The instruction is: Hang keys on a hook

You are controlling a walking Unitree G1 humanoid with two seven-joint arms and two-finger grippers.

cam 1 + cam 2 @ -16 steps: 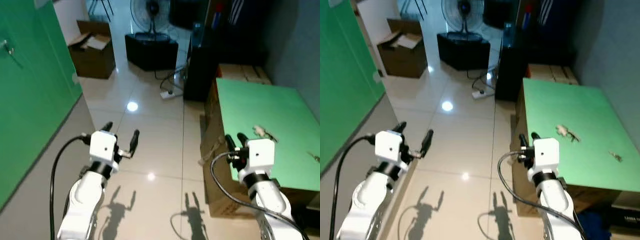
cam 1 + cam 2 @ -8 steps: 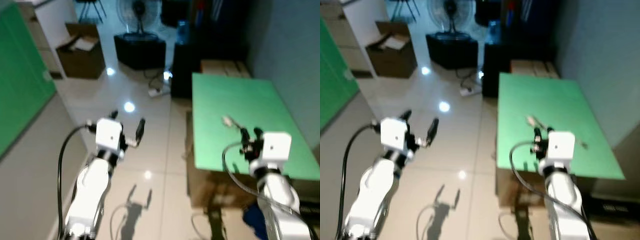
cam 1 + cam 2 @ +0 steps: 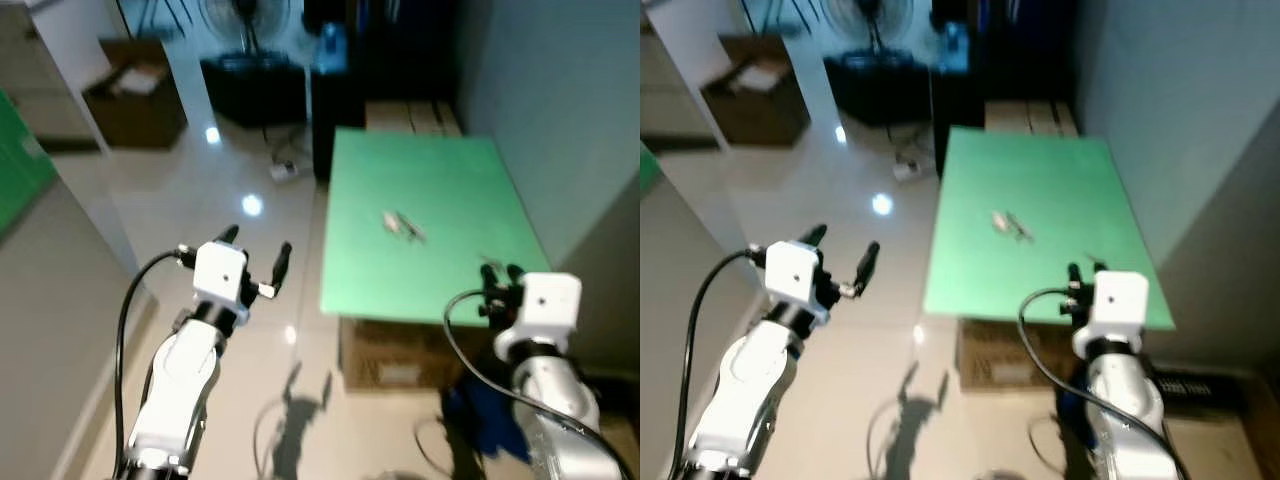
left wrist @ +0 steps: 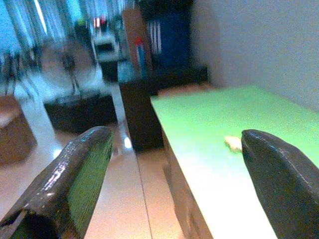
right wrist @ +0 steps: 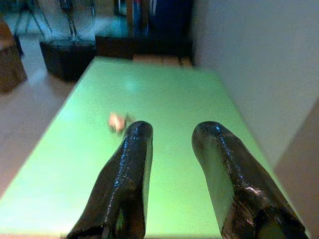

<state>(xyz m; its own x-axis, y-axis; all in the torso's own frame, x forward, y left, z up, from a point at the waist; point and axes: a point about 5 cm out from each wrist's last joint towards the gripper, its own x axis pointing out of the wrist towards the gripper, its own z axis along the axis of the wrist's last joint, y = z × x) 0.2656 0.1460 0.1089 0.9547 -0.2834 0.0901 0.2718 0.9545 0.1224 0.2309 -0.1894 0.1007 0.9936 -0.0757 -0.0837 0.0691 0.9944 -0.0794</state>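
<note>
Keys [image 3: 403, 226] lie on the green desk [image 3: 440, 270] — left end effector [image 3: 254, 258] spread wide over the floor, right end effector [image 3: 499, 272] slightly parted, empty.

One green table [image 3: 440, 270], two bunches of keys [image 3: 404, 226], one fan [image 3: 226, 12], two grippers.

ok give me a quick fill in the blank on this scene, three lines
The keys lie on the ____ table.
The left pincer hangs over the ____, its fingers open.
The right pincer sits at the table's near ____.

Missing words: green; floor; edge
</note>
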